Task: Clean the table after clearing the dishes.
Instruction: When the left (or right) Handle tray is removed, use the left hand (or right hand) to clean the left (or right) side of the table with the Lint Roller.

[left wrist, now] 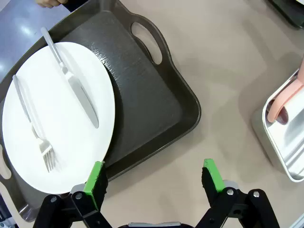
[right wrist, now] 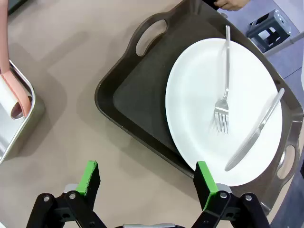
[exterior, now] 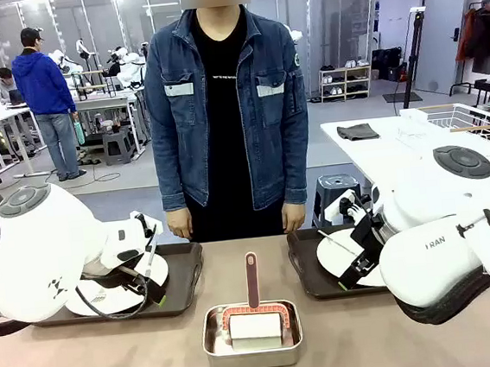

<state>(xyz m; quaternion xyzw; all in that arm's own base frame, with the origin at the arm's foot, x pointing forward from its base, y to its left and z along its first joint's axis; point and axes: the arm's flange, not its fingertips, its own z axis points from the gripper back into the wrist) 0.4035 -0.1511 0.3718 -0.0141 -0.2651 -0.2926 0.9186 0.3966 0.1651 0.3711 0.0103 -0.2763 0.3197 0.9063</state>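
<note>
Trays in the front view: left tray (exterior: 184,274) and right tray (exterior: 305,264) sit on the tabletop (exterior: 114,361) before a person (exterior: 225,107), a steel pan (exterior: 210,347) between them, nearer the robot. Left wrist view: your left tool (left wrist: 153,166) is spread open, half over the left tray's rim, half over bare tabletop; the left plate (left wrist: 61,118) carries a fork (left wrist: 33,123) and knife (left wrist: 76,90). Right wrist view: your right tool (right wrist: 146,166) gapes open likewise at the right tray's rim, beside the right plate (right wrist: 204,95).
</note>
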